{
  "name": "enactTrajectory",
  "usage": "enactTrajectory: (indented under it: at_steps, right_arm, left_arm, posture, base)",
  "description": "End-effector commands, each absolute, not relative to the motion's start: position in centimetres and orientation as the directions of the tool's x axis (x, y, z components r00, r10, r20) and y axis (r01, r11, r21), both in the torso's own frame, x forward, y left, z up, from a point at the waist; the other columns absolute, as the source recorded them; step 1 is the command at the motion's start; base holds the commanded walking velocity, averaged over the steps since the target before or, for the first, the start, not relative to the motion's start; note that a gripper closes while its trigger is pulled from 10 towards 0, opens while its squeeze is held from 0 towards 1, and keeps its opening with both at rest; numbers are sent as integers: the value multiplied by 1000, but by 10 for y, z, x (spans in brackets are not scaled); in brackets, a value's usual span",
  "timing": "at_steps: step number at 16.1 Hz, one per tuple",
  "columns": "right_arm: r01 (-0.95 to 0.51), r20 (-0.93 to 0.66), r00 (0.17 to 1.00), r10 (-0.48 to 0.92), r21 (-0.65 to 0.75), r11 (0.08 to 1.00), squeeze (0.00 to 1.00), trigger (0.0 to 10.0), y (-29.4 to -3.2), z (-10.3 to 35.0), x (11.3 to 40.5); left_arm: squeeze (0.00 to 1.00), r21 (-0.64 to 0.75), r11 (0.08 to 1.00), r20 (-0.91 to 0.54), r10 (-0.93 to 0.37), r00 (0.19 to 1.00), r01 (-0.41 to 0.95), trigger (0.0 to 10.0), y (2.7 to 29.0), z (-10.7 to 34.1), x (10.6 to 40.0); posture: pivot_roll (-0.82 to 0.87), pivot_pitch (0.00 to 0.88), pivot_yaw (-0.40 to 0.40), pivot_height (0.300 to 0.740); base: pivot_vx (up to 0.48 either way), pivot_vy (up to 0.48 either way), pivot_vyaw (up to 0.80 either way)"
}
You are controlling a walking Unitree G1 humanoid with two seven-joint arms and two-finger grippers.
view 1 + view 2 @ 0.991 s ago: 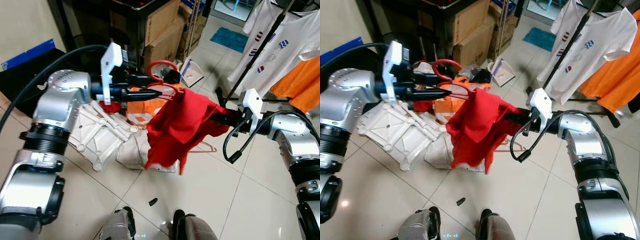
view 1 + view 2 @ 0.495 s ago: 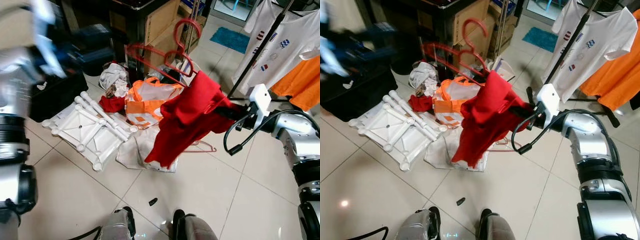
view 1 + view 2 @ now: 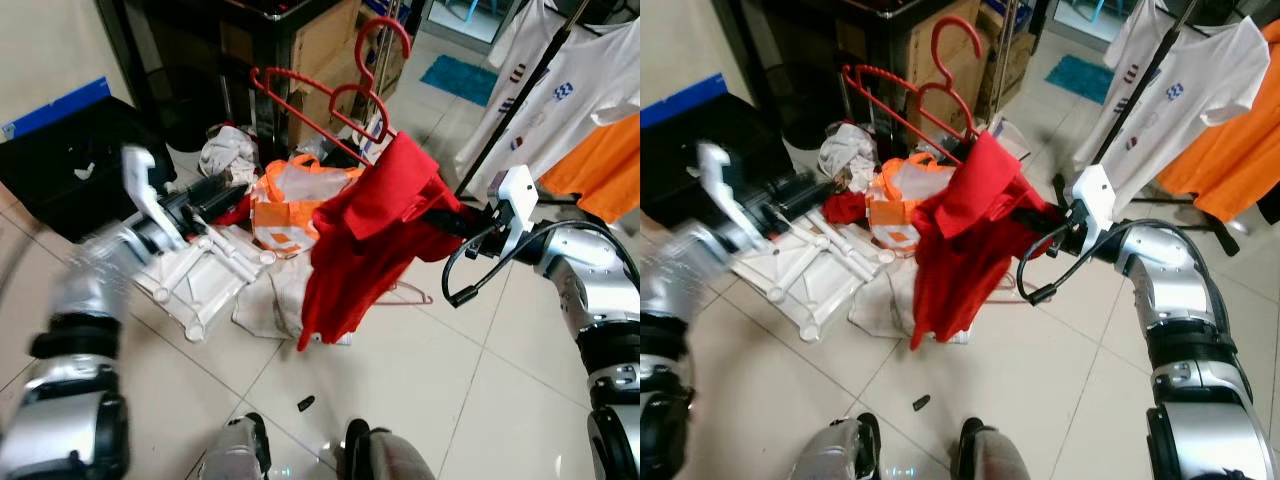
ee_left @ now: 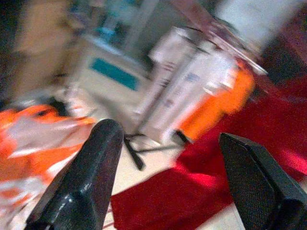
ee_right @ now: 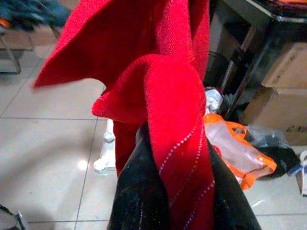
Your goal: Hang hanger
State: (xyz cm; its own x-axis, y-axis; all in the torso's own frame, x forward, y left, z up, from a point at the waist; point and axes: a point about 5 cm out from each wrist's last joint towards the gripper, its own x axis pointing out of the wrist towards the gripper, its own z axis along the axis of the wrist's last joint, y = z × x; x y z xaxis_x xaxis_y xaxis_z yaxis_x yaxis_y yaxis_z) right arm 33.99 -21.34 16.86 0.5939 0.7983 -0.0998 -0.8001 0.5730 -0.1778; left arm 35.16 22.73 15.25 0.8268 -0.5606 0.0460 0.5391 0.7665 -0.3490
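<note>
In the left eye view, the right gripper [image 3: 462, 216] reaches in from the right with its black fingers pinched on a red cloth garment [image 3: 370, 240], which drapes down from the grip toward the tiled floor [image 3: 420, 380]. A red wire hanger [image 3: 335, 100] rises above and beyond this gripper, its lower end running into the top of the garment and its hook uppermost. The left gripper [image 3: 222, 192] is blurred, low and well apart from the hanger, over a white plastic frame [image 3: 195, 275] lying on the floor. Beyond the garment sits an orange and clear plastic bag [image 3: 290, 200]. Past the right gripper a black clothes rack [image 3: 515, 100] carries a white printed T-shirt [image 3: 555, 85] and an orange T-shirt [image 3: 600, 165].

The right eye view shows the same layout: the hanger's hook stands against brown cardboard boxes [image 3: 945, 55], and the robot's feet [image 3: 910, 450] show at the near edge.

In the left wrist view, the left gripper's two black fingers [image 4: 86, 177] stand spread wide with nothing between them; ahead, blurred, lie the red garment and the hung shirts.

In the right wrist view, the fingers [image 5: 139, 191] are clamped together on a thick fold of the red garment, which rises straight out of the grip.
</note>
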Motion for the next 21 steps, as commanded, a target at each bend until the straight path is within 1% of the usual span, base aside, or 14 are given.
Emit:
enactTrajectory:
  at_steps: [1,2,4,6,21]
  right_arm:
    - [-802,-83,590,803,-178,570,0,0,-216,171,337]
    - [-811,-85,577,812,-178,558,0,0,-214,171,336]
    - [-815,-85,571,817,-181,550,0,0,-213,172,335]
    - [-820,-84,562,823,-187,541,0,0,-211,174,333]
    - [-820,-84,562,823,-187,541,0,0,-211,174,333]
  left_arm:
    - [0,-391,796,41,-486,873,462,10000,229,147,355]
    - [0,-424,795,42,-461,886,434,10000,225,143,357]
    - [0,-435,795,39,-452,891,422,10000,220,142,361]
    - [0,-446,781,46,-467,883,436,10000,215,144,364]
    - [0,-446,781,46,-467,883,436,10000,215,144,364]
  posture:
    - [-120,148,-89,740]
    - [-127,151,-89,740]
    - [-133,153,-86,740]
    - [-136,154,-83,740]
    - [-136,154,-83,740]
  base:
    - [0,0,0]
    - [0,0,0]
    - [0,0,0]
    - [0,0,0]
    - [0,0,0]
